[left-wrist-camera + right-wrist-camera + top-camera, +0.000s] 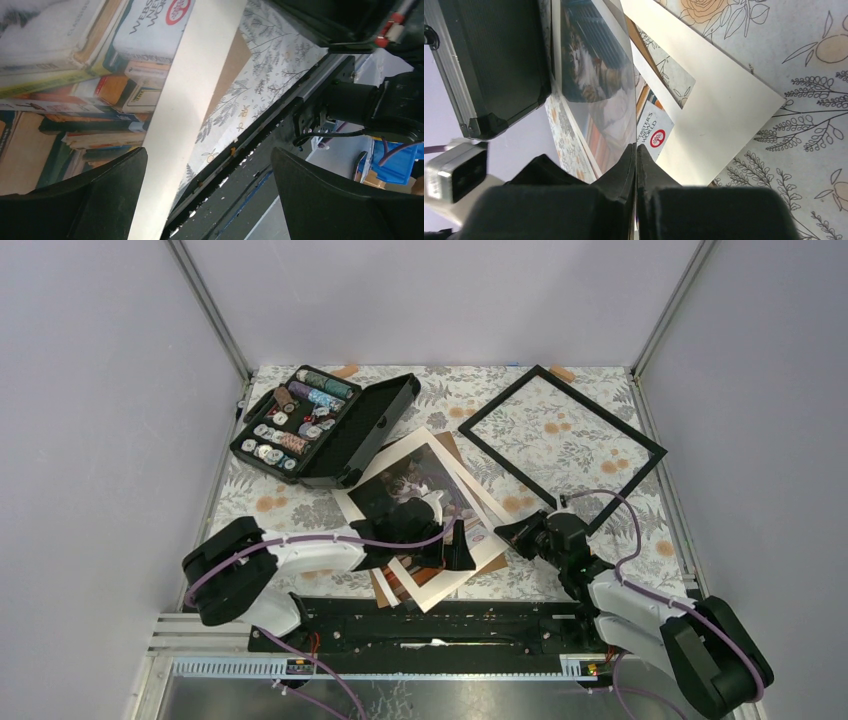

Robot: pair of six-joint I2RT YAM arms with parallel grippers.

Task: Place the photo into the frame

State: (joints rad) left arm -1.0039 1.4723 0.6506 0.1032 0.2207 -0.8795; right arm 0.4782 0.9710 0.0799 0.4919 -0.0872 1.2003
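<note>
The right end effector is clenched, its fingertips pressed together at the edge of a thin, glossy see-through sheet that slants up from the stack. Whether the sheet is actually pinched, I cannot tell. Under it the photo lies flat at the centre of the top view. A book cover on it reads "WEBSTER'S … WORLD" beside a round red badge. The left end effector is released, jaws wide, above the photo's white border near the lower edge of the floral surface. The frame lies apart at upper right, and a black case of thread spools at upper left.
</note>
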